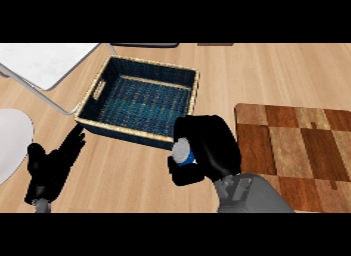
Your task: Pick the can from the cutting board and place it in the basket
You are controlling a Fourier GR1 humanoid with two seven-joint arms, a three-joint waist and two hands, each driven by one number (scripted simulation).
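Right hand [207, 145], black, fingers curled round a small silver-and-blue can [183, 152]. Only a sliver of the can shows at the hand's left side; the rest is hidden by the fingers and palm. Can is off the board, held above the light wooden counter [281, 70], just in front of the near wall of the basket.

Basket [97, 90]: rectangular, dark blue woven, tan wicker rim, handle slot in its left wall. Sits centre-left, slightly rotated, far of the right hand. Inside shows only the woven floor. The right hand's fingertips overlap the basket's near-right rim in view; whether they touch it I can't tell.

Cutting board [303, 150]: brown wood in a checker pattern of lighter and darker blocks, at right, running out of the frame at the near-right. Nothing on its visible surface. The right hand's grey forearm [255, 197] comes in from the near edge just beside the board's near-left corner.

Left hand [52, 167], black, fingers straight and spread, holding nothing. It sits near-left over bare counter, fingertips pointing toward the basket's near-left corner, apart from it.

Other items: white rounded object [8, 145] at the left edge, partly cut off. White flat panel with a grey metal edge [41, 62] at far-left, beside the basket's left wall. Dark shapes at the far edge, too cropped to identify.
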